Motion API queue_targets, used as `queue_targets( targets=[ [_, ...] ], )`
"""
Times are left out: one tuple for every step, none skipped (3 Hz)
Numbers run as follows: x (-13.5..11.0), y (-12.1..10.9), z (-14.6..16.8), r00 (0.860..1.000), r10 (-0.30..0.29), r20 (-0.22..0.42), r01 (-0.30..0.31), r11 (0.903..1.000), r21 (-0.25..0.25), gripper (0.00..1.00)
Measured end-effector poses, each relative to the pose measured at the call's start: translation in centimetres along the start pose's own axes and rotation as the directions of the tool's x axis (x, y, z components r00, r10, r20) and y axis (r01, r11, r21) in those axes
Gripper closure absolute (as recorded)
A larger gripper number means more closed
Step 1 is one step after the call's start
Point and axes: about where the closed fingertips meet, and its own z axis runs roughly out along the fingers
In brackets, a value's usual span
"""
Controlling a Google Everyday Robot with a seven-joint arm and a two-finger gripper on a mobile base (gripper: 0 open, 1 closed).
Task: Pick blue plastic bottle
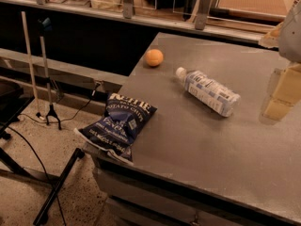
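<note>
The blue plastic bottle [208, 91] lies on its side on the grey table [202, 145]. It is clear, with a white-and-blue label, and its white cap points to the upper left. My gripper [280, 102] hangs at the right edge of the view, to the right of the bottle's base and apart from it, well above the tabletop. It holds nothing that I can see.
An orange ball [154, 57] sits near the table's far left edge. A dark blue chip bag [120, 125] lies at the front left corner and overhangs the edge. A counter rail [141, 18] runs behind the table. Stands and cables [47, 107] are on the floor to the left.
</note>
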Motion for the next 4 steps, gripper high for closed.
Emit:
queue_targets(
  targets=[
    [-0.2,-0.1,0.1,1.0,-0.001,0.002,0.001,1.0,-0.001,0.0],
    [-2.4,-1.6,1.6,1.0,-0.009,0.017,0.009,0.9998,-0.017,0.0],
    [-4.6,-3.5,4.5,1.0,0.002,-0.01,-0.002,0.9975,-0.07,0.0],
    [-6.7,-5.7,7.8,0.998,0.045,-0.053,-0.052,0.9898,-0.133,0.0]
  ],
)
